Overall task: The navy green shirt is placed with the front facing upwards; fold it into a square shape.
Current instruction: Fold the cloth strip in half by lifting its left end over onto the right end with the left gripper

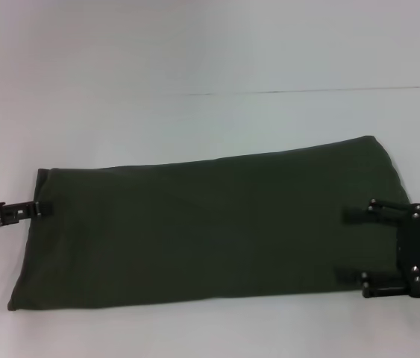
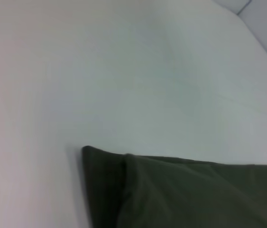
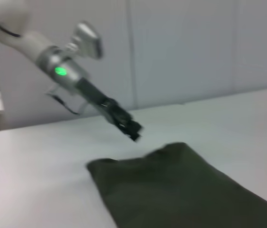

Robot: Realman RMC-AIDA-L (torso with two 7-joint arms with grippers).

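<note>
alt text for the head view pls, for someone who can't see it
A dark olive-green shirt, folded into a long band with no lettering showing, lies across a white table. The left gripper is at the band's left end, and the right gripper is over its right end with its fingers spread open.

The scene is viewed from above and in front by the head camera, angled down at the white desk [image 1: 195,52], so that the whole folded olive green shirt [image 1: 210,239] is taken in. One shirt corner [image 2: 88,154] is seen close and low across the desk by the left wrist camera. From the opposite end, the shirt is viewed lengthwise by the right wrist camera, with the left claw [image 3: 133,133] seen beyond it. The shirt's left end is shared by all three views.
</note>
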